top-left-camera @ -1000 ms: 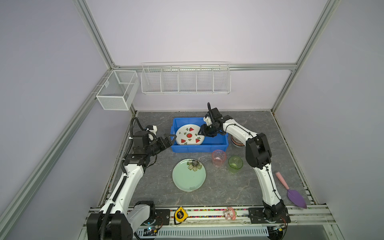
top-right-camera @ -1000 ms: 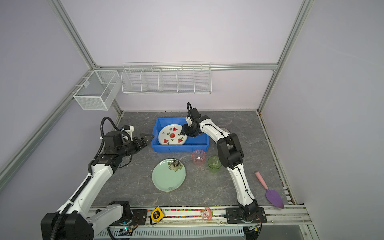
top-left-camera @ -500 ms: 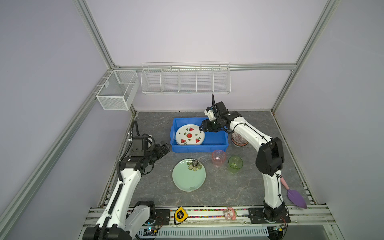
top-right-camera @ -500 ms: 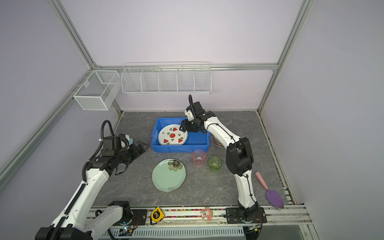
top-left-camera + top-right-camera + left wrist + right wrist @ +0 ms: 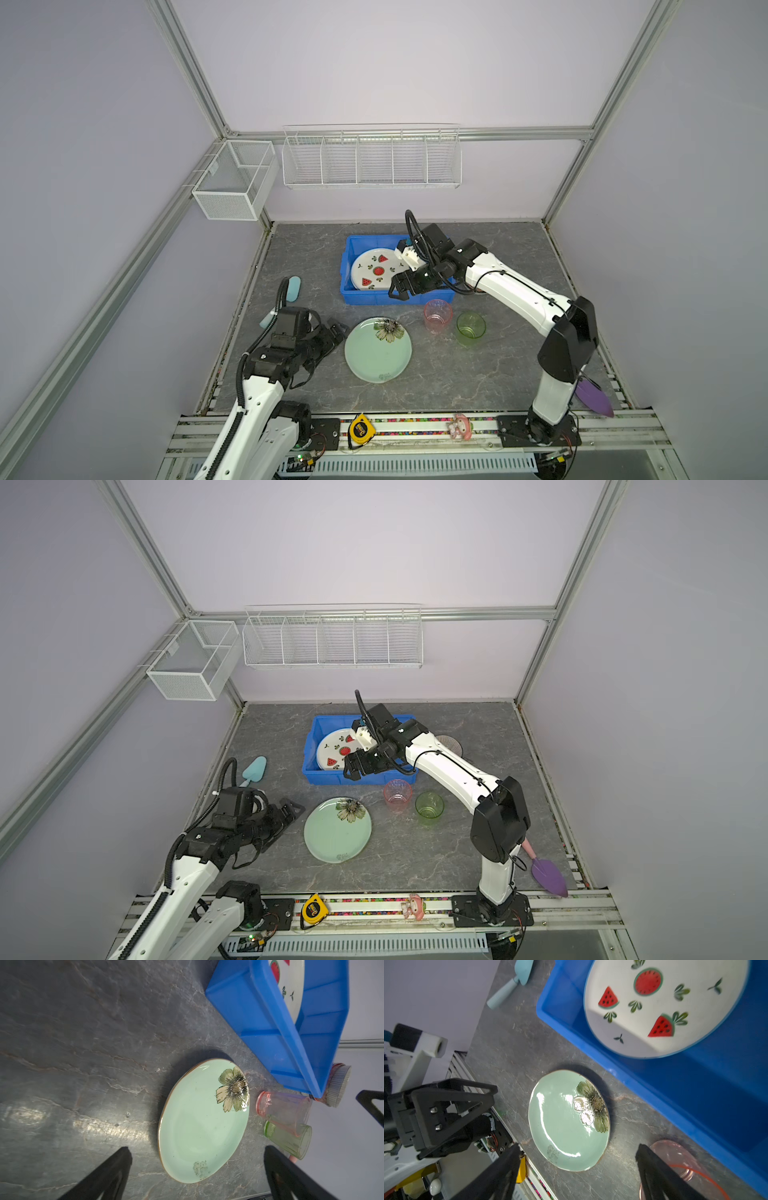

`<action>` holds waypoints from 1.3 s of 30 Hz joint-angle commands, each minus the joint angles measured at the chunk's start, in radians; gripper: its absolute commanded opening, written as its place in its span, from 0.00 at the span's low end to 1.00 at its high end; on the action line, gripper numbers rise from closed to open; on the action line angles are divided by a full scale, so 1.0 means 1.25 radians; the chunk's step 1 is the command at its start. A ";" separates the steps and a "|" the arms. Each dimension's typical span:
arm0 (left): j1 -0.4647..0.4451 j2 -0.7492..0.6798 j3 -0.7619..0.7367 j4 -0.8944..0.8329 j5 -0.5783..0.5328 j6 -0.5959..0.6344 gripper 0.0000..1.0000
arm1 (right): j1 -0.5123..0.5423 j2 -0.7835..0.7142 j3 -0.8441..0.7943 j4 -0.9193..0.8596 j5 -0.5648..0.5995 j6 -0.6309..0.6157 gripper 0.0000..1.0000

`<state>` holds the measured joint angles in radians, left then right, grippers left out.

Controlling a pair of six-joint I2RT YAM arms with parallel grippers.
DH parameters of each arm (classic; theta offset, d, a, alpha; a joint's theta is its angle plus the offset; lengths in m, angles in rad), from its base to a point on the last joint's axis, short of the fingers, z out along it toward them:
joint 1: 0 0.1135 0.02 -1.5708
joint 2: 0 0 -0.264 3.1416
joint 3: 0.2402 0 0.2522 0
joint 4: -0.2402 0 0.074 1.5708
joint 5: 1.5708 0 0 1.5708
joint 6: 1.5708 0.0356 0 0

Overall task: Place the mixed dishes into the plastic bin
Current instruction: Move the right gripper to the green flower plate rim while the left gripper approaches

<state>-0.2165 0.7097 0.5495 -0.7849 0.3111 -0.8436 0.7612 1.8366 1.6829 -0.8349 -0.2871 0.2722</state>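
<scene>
The blue plastic bin (image 5: 353, 293) stands at the back middle, and the white watermelon plate (image 5: 372, 270) rests in its left half. My right gripper (image 5: 395, 289) hangs open and empty over the bin's front wall, clear of that plate (image 5: 654, 1005). In front of the bin, on the table, lie a pale green flower plate (image 5: 377, 349), a pink cup (image 5: 437, 316) and a green cup (image 5: 470, 329). My left gripper (image 5: 334, 330) is open just left of the green plate (image 5: 203, 1122), apart from it. A patterned bowl (image 5: 451, 742) peeks out behind the right arm.
A teal scoop (image 5: 293, 289) lies at the left edge and a purple scoop (image 5: 548, 872) at the front right. White wire baskets (image 5: 372, 158) hang on the back wall. A yellow tape measure (image 5: 359, 430) and a pink toy (image 5: 459, 430) sit on the front rail.
My right gripper opened, let go of the watermelon plate in the bin, and drew back to the bin's front wall. My left arm swung forward to beside the green plate.
</scene>
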 commanded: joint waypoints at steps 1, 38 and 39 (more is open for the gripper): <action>-0.004 -0.019 -0.046 0.050 0.014 -0.046 1.00 | 0.040 -0.028 -0.051 0.000 0.013 -0.006 0.90; -0.006 0.032 -0.212 0.300 0.191 0.011 0.92 | 0.091 0.198 -0.023 -0.001 0.074 0.031 0.92; -0.006 0.031 -0.213 0.304 0.191 0.010 0.92 | 0.091 0.201 -0.023 -0.001 0.073 0.032 0.92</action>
<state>-0.2184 0.7486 0.2939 -0.4423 0.5369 -0.8436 0.8810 2.0785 1.6382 -0.8162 -0.2020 0.3038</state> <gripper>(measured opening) 0.921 0.916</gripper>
